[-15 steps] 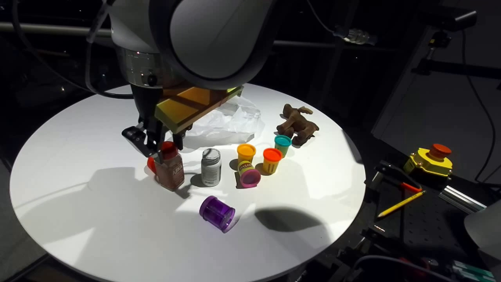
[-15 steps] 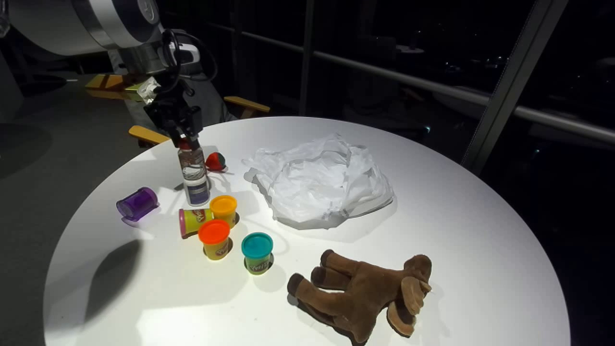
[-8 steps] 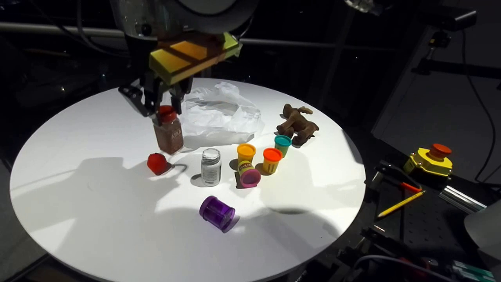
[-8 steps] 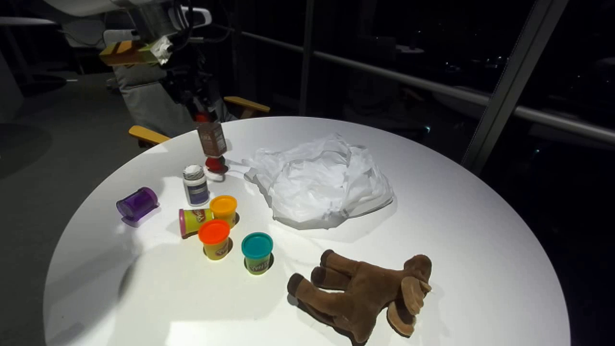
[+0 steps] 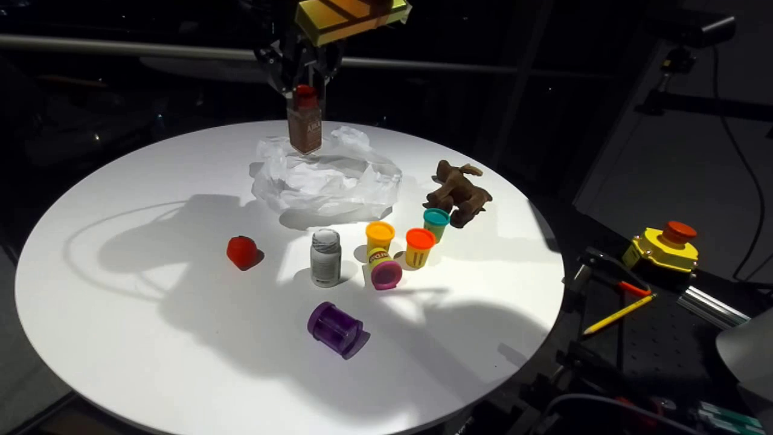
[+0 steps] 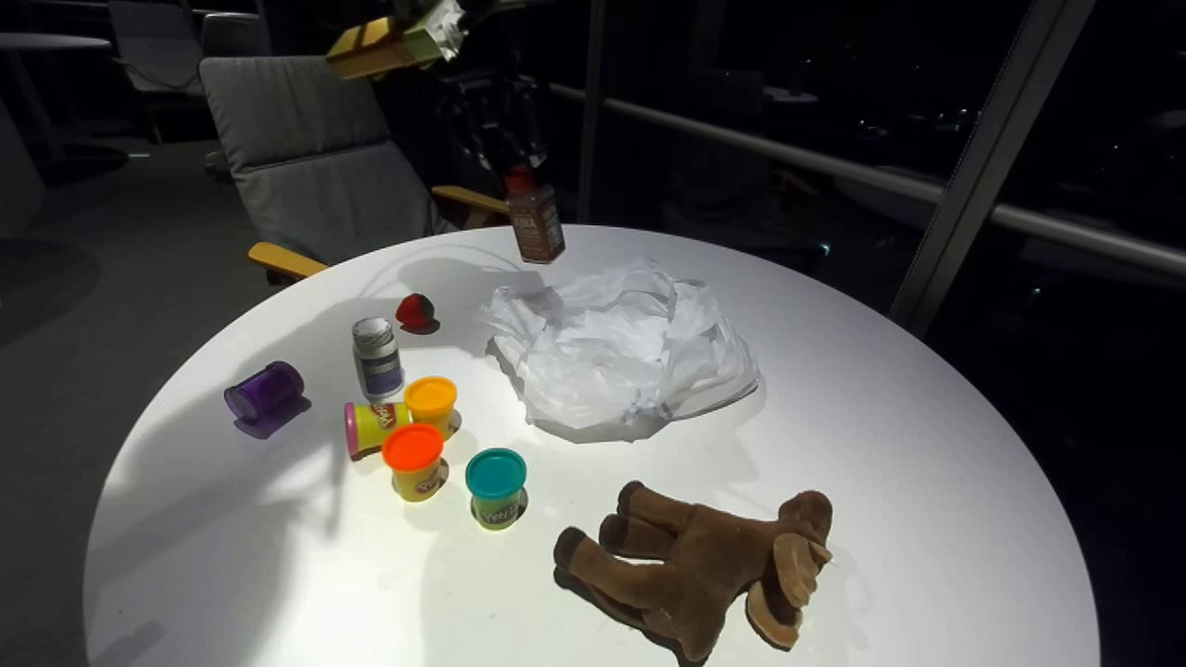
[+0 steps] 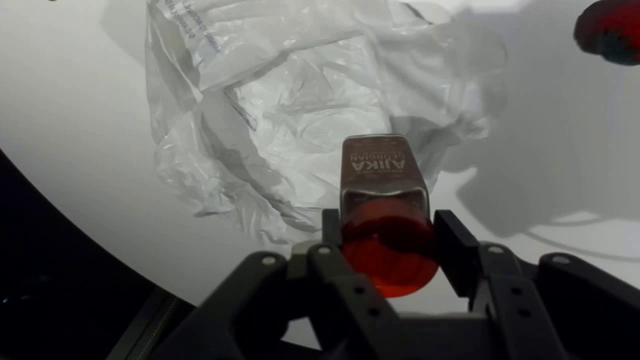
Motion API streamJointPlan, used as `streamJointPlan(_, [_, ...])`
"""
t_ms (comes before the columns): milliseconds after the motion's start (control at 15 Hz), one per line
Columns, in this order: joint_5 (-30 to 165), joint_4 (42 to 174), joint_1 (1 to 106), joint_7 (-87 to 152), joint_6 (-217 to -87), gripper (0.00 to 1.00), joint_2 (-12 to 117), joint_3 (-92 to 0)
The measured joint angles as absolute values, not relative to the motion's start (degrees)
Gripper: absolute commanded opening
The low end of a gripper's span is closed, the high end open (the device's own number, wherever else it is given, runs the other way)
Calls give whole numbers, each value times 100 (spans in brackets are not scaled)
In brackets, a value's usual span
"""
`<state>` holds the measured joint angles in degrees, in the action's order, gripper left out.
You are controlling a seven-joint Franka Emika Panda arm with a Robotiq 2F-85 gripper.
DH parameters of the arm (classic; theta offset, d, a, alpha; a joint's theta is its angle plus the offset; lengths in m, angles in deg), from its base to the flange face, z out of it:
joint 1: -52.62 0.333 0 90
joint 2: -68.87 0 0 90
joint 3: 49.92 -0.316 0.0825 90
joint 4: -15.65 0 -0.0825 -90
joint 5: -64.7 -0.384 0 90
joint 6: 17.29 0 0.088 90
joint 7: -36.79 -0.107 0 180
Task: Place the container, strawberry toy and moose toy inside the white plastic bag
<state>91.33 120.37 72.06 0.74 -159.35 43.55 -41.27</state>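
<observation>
Raised higher and carried across, the brown bottle [image 5: 305,130] and the claw [image 7: 389,232] around it have shifted away from the strawberry [image 5: 242,252] and toward the bag [image 5: 344,200] since half a second ago. Going left to right in an exterior view, the strawberry comes first, resting on the white table [image 5: 90,260], near the bag but apart from it. Next is the brown bottle, held clear of the table with its red cap [image 7: 392,250] upward. The claw grips it, a finger pressed to each side of the cap. In the wrist view the bottle shows against the bag's edge; I cannot tell whether it hangs right over the opening. A white bottle [image 5: 326,263] stands upright, with the crumpled bag behind it, mouth spread wide, and a purple jar [image 5: 334,329] lying on its side in front. Then come four small tubs: the yellow-lidded tub [image 5: 380,234] stands, the pink-lidded tub [image 5: 384,273] lies tipped over just beside it, and the orange-lidded tub [image 5: 418,249] and teal-lidded tub [image 5: 435,226] stand. Near the last, the moose [image 5: 458,192] lies on its side to the right of the bag, apart from it. Off the table, a yellow pencil [image 5: 619,315] lies near a yellow box [image 5: 658,254] with a red button [image 5: 678,233].
</observation>
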Motion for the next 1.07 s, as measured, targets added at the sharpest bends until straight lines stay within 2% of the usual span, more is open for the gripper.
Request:
streamJointPlan(400, [9092, 11961, 6668, -260, -16828, 24, 3647, -3807])
streamJointPlan(933, [8531, 11769, 6617, -707, -17376, 24, 3059, -3582])
streamJointPlan(1000, [8475, 11764, 6617, -715, -17396, 74, 3042, -3569])
streamJointPlan(1067, [8408, 11762, 6617, -715, -17399, 75, 3030, -3562])
